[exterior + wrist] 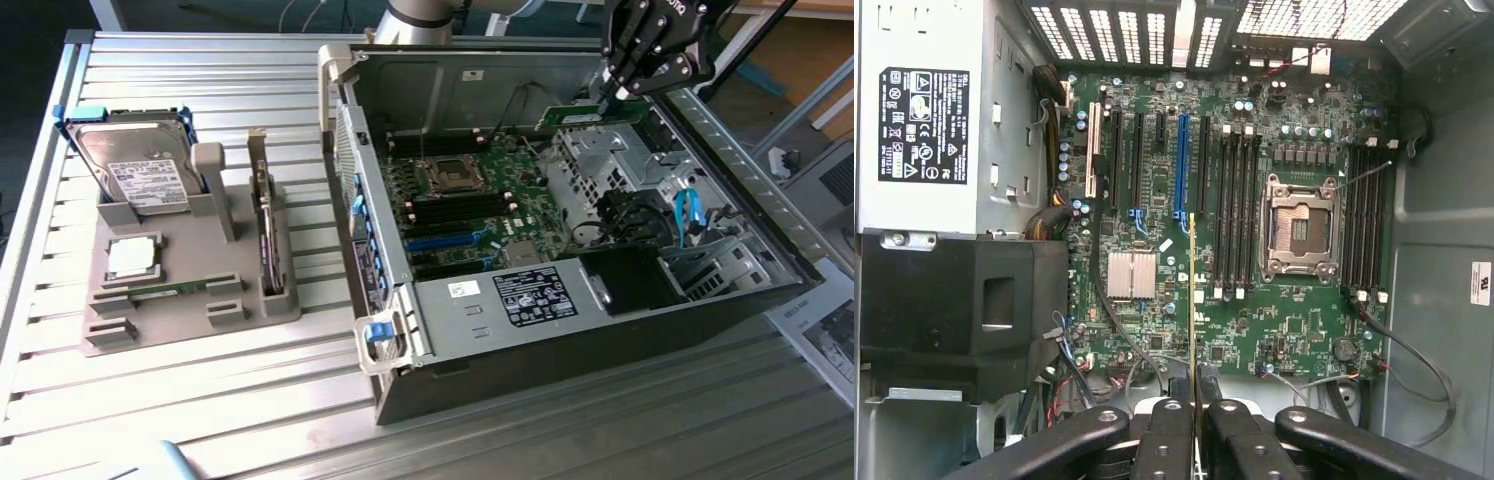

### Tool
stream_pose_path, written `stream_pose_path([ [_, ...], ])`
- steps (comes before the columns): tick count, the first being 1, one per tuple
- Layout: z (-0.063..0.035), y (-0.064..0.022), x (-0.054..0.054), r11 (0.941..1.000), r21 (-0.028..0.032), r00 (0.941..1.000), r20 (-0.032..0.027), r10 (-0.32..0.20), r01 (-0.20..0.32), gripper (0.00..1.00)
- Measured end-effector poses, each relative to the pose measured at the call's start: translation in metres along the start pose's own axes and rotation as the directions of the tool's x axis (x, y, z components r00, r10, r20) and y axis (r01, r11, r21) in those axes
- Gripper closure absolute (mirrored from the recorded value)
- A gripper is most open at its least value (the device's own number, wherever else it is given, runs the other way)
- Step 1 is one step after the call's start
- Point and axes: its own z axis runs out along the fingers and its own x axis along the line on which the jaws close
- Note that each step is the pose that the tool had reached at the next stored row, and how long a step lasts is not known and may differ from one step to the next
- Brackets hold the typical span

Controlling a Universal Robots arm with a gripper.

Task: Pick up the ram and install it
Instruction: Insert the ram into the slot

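Slatted table (200,80): computer case (561,385), grey holder (160,325)

one computer case (461,318), one motherboard (497,195), one hard drive (139,170), one processor chip (132,258), one gripper (625,92) with one ram stick (574,117).

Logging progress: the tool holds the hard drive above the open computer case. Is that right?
Not quite. The tool holds the ram, not the hard drive, which stands in the grey holder, above the open computer case; the exterior view shows it.
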Motion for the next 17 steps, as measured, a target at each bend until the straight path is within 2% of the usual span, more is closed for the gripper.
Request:
stream_pose_path([
  [6, 0.0129, 0.0082, -0.003, 1.0000, 0.0000, 1.0000, 0.0000, 0.000, 0.000, 0.87],
  [8, 0.0238, 0.0186, -0.005, 1.0000, 0.0000, 1.0000, 0.0000, 0.000, 0.000, 0.87],
  [13, 0.0347, 0.0250, -0.008, 1.0000, 0.0000, 1.0000, 0.0001, 0.000, 0.000, 0.87],
  [17, 0.0465, 0.0347, -0.011, 1.0000, 0.0000, 1.0000, 0.0001, 0.000, 0.000, 0.87],
])
